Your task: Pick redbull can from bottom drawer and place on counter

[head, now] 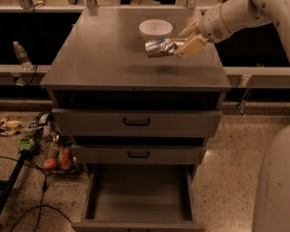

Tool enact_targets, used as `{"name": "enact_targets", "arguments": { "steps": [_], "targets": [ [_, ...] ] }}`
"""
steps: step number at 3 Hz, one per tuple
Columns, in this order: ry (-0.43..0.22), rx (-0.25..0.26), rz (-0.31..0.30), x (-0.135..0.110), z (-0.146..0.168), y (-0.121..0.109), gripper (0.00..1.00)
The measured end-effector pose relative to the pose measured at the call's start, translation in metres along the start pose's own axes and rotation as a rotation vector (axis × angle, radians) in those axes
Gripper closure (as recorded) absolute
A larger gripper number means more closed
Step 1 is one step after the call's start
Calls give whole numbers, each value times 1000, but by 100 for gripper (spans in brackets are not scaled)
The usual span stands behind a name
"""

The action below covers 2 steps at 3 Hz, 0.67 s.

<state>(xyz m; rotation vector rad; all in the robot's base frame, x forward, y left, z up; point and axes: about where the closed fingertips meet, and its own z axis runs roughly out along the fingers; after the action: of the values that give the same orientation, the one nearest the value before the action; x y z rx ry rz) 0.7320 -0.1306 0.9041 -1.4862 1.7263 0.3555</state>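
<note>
The redbull can (pixel 159 47), silver with bluish patches, lies sideways in my gripper (pixel 182 43). The gripper comes in from the right and is shut on the can's right end, holding it just above the grey counter (pixel 106 57), in front of the white bowl (pixel 155 28). A shadow of the can falls on the counter below it. The bottom drawer (pixel 137 197) is pulled open at the foot of the cabinet and its grey floor is bare.
Two closed drawer fronts with black handles (pixel 136 122) sit above the open drawer. A clear water bottle (pixel 22 55) stands on the left ledge. A wire basket with colourful items (pixel 53 153) and cables lie on the floor at left. The robot's white body (pixel 278 187) is at bottom right.
</note>
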Motion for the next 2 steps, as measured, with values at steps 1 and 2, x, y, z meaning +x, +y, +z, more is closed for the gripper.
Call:
{"name": "enact_targets", "arguments": {
  "steps": [1,2],
  "targets": [
    [-1,-39,30,11,21,-5,75],
    [-3,-67,65,24,42,-6,44]
  ]
}}
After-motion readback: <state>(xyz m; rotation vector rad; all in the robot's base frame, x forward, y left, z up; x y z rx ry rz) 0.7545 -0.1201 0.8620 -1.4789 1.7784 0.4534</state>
